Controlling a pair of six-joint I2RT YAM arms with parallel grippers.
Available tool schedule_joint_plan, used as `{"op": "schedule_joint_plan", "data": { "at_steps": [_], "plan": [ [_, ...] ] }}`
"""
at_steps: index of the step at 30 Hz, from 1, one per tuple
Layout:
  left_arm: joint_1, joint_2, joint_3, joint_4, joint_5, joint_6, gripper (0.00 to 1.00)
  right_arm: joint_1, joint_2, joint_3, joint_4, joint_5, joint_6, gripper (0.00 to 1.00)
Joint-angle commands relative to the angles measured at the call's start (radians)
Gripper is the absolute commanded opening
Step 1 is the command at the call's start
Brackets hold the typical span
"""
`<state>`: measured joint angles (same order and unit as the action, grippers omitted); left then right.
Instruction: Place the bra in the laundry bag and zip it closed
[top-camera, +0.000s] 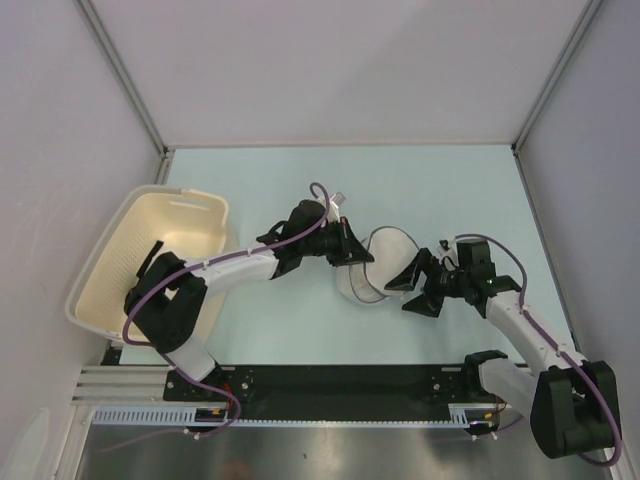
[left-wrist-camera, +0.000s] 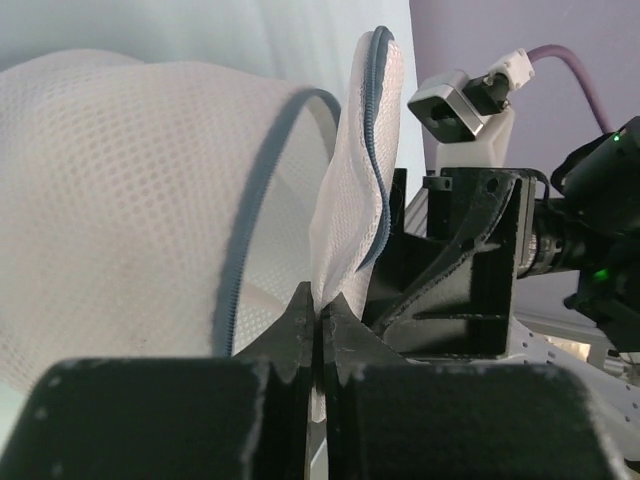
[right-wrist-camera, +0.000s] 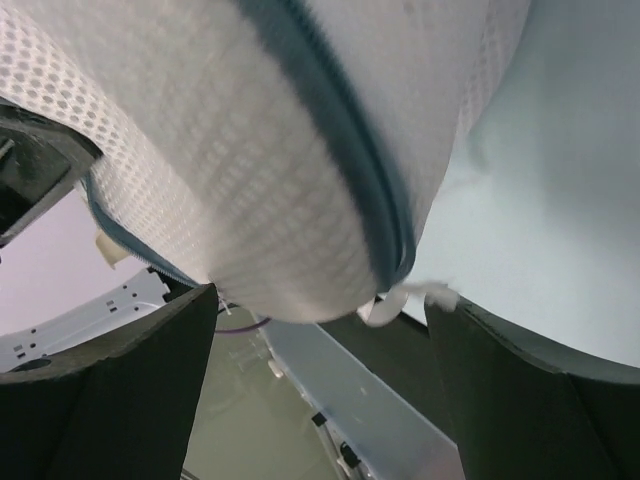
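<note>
Laundry bag (top-camera: 372, 268) sits at about the middle of the tabletop (top-camera: 450, 190), held up on edge between the two arms rather than lying flat.

Left gripper (top-camera: 352, 252) comes at it from the left-edge side. In the left wrist view its fingertips (left-wrist-camera: 306, 322) are pressed together with a fold of the bag's white mesh (left-wrist-camera: 120, 200) pinched between them, so it is clamped on the bag. The dark zipper track (left-wrist-camera: 372, 150) runs up the flap above the pinch. A second arc of track curves away to the left of it, so the two halves stand apart there and the bag is unzipped at that stretch.

Right gripper (top-camera: 414, 280) faces the bag from the right-edge side. In the right wrist view its fingers (right-wrist-camera: 130, 390) are spread wide, and the gripper (right-wrist-camera: 320, 300) has the mesh and zipper seam (right-wrist-camera: 340, 150) bulging over the gap. It is apart and clamped on nothing. Whether a finger touches the mesh I cannot tell. A small white tab (right-wrist-camera: 400, 298) hangs at the low end of the seam.

Bra — I cannot pick it out from the white mesh in any view, so I cannot say where it is.

A cream slotted basket (top-camera: 180, 205) stands at the left edge of the tabletop, well apart from the bag.
</note>
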<state>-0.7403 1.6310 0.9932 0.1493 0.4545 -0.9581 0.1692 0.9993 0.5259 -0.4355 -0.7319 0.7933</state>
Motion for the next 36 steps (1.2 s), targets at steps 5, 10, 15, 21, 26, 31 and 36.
{"op": "schedule_joint_plan", "data": {
  "at_steps": [5,10,15,21,26,31,36],
  "plan": [
    [0.039,-0.028,-0.053,0.075,0.053,-0.067,0.0,0.007,0.079,-0.112,0.397,-0.05,0.119,0.77],
    [0.053,-0.039,-0.053,-0.002,0.046,-0.025,0.05,0.009,0.12,-0.107,0.426,-0.05,0.129,0.52],
    [0.053,-0.086,0.03,-0.187,-0.037,0.137,0.43,0.032,0.142,-0.063,0.401,-0.055,0.159,0.31],
    [0.003,-0.258,0.099,-0.445,-0.334,0.406,0.55,0.059,0.16,0.005,0.279,-0.043,0.202,0.17],
    [-0.126,-0.411,0.026,-0.464,-0.48,0.487,0.57,0.073,0.168,0.06,0.192,-0.021,0.268,0.16],
    [-0.306,-0.431,-0.105,-0.294,-0.474,0.455,0.49,0.087,0.142,0.088,0.135,0.043,0.372,0.17],
    [-0.41,-0.358,-0.128,-0.214,-0.569,0.452,0.48,0.115,0.087,0.08,0.121,0.133,0.536,0.17]
  ]
}}
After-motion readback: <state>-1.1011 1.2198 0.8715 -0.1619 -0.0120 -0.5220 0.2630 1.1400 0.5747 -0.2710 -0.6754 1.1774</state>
